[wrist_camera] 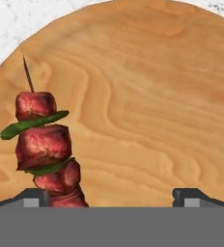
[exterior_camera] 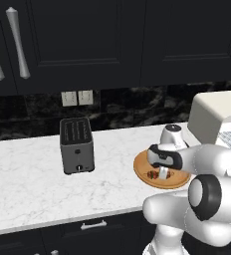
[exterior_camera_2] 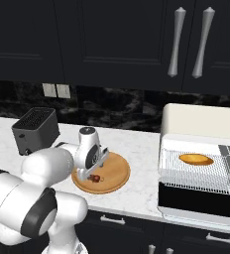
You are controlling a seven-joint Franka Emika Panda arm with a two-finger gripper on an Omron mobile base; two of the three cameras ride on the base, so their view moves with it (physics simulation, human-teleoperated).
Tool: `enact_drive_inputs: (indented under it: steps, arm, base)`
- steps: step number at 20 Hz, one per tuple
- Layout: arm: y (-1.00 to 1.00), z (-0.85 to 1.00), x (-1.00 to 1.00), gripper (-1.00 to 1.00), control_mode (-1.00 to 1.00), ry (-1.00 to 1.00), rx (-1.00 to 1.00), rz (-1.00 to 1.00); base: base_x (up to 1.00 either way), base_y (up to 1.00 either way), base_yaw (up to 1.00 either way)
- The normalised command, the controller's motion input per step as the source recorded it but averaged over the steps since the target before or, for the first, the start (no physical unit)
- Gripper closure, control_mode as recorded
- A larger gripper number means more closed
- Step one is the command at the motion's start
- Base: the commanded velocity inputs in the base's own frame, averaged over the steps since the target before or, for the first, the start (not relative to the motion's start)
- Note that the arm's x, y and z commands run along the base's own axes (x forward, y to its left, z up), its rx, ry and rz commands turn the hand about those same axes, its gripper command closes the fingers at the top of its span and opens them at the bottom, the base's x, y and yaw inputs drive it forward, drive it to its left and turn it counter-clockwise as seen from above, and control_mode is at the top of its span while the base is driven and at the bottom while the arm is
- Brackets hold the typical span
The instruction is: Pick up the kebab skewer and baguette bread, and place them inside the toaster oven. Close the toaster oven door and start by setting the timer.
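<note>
Baguette bread (exterior_camera_2: 196, 159) already on the toaster oven (exterior_camera_2: 199, 124) rack, door down. I see gripper (wrist_camera: 111, 198) spread wide and empty over the wooden plate (exterior_camera_2: 114, 173); kebab skewer (wrist_camera: 44, 149) at its 9 o'clock tip. Skewer, door, timer left

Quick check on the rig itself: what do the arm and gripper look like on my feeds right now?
The arm is glossy white with rounded, bulbous links and dark grey to black bands at the joints. The gripper has a dark grey hand body with pale fingers; in the hand view its finger tips are small, dark and blocky. No cables show, but small markings do.
</note>
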Motion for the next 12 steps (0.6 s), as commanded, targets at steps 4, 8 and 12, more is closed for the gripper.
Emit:
enact_drive_inputs:
  steps: [4,8,12]
  arm:
    - [0.21,-0.05,-0.09,-1.0,-1.0,0.06,0.0,-0.02]
    - [0.19,-0.03,-0.17,-1.0,-1.0,0.13,0.01,-0.03]
    - [0.08,-0.24,-0.24,-1.0,-1.0,0.03,0.02,-0.04]
  base:
    - [0.0,0.0,0.0]
    - [0.0,0.0,0.0]
    - [0.0,0.0,0.0]
